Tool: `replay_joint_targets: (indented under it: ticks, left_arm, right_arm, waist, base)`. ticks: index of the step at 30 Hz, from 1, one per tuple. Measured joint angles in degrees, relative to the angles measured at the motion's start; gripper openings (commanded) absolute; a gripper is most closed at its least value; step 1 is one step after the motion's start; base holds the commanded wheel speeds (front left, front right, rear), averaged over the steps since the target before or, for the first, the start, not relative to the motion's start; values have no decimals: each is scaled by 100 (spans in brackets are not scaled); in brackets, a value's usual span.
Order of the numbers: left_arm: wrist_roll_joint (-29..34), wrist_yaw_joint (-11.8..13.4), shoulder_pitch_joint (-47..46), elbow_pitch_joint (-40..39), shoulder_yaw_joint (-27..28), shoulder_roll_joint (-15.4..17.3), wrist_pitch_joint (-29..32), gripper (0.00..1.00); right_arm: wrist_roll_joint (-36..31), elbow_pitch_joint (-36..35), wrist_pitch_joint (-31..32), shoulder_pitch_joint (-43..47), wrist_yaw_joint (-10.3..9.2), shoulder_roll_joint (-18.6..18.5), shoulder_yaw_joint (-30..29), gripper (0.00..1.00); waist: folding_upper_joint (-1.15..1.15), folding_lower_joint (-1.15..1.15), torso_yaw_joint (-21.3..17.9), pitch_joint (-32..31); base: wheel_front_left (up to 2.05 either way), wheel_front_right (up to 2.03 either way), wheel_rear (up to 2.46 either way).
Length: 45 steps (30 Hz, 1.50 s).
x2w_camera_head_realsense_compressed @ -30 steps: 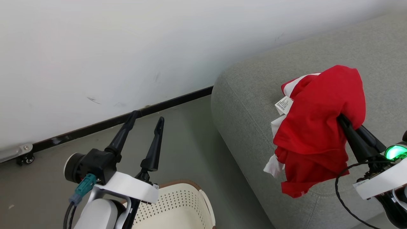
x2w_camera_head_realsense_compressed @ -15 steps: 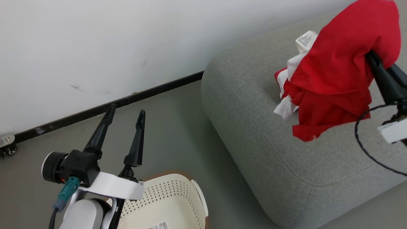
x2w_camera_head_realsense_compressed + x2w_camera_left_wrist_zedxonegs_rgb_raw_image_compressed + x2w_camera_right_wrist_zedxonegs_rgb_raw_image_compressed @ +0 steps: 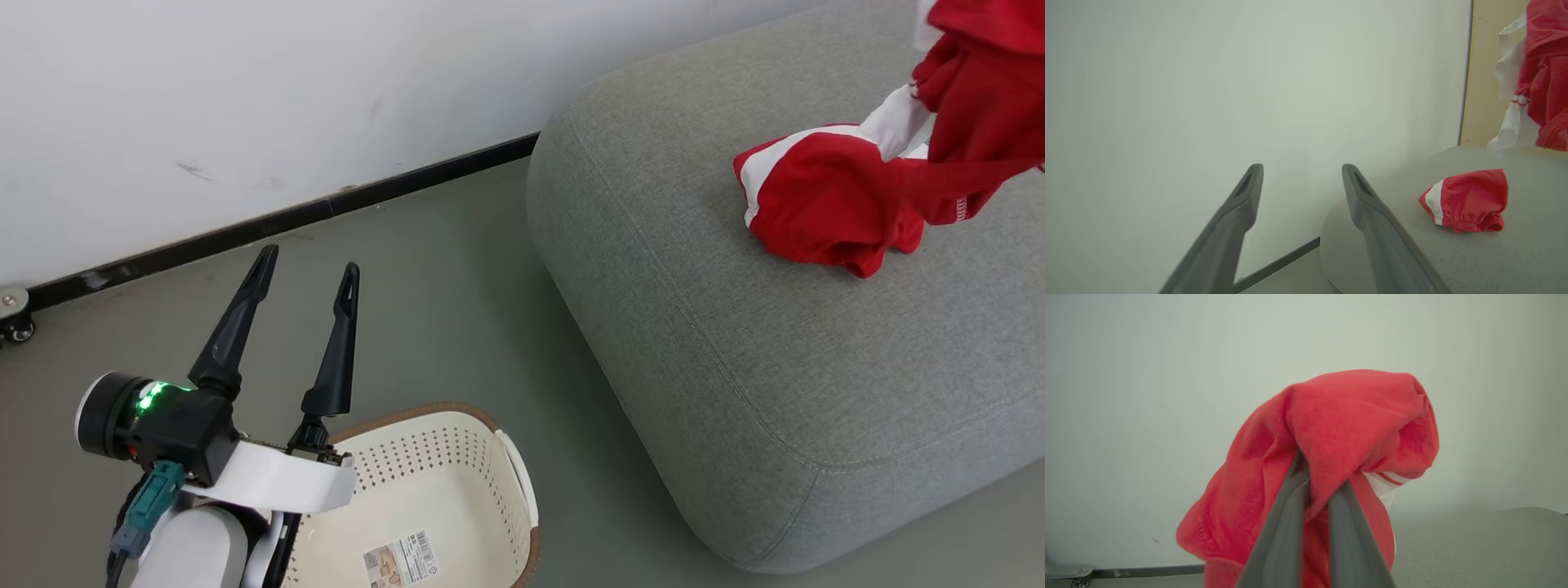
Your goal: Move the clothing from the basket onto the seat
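Right gripper point(image 3: 1318, 479): your two fingers are pinched close together on a red garment point(image 3: 1359, 416). The cloth drapes over both fingertips and hides them. A white striped panel point(image 3: 1386, 486) peeks out beside the fingers.

In the head view that garment hangs at the upper right, over the seat point(image 3: 735, 367), with a white tail dangling under it. From the left wrist view you cannot tell whether the lowest tail brushes the cushion.

A second red garment point(image 3: 824, 200), with a white band along one edge, lies bunched on top of the seat, toward the wall side. In the left wrist view it sits apart from the hanging one.

Left gripper point(image 3: 309, 260): your fingers are spread wide with nothing between them. They point up and away toward the wall point(image 3: 245, 98), above the grey floor point(image 3: 457, 310).

The basket point(image 3: 514, 465) stands on the floor just behind that gripper, near the seat's front corner but not touching it. A sticker point(image 3: 400, 559) shows on its bottom. Your left wrist covers part of its rim.

A black baseboard point(image 3: 408, 175) runs along the foot of the wall.
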Motion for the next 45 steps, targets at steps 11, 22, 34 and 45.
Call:
replay_joint_targets:
  ticks: [11, 22, 34, 45]
  left_arm:
    - [109, 41, 1, -133, 4, 140, 0, 100]
    - [154, 40, -31, -216, -5, 202, 58, 100]
    - [260, 31, -85, -468, -73, 336, 296, 100]
    - [326, -10, -323, -610, -73, 381, 409, 100]
  right_arm:
    - [-202, 1124, 298, -539, 0, -186, -430, 0]
    - [-287, 1842, 341, -718, -1, -314, -550, 0]
    - [-371, 2213, 182, -711, -1, 226, -256, 0]
    - [-506, 2561, 31, -711, 0, 582, -110, 0]
  waist:
    - [0, 0, 234, 280]
    - [0, 0, 415, 605]
    - [0, 0, 565, 1093]
    - [0, 0, 642, 1462]
  base:
    - [0, 0, 0]
    - [0, 0, 0]
    - [0, 0, 0]
    - [0, 0, 0]
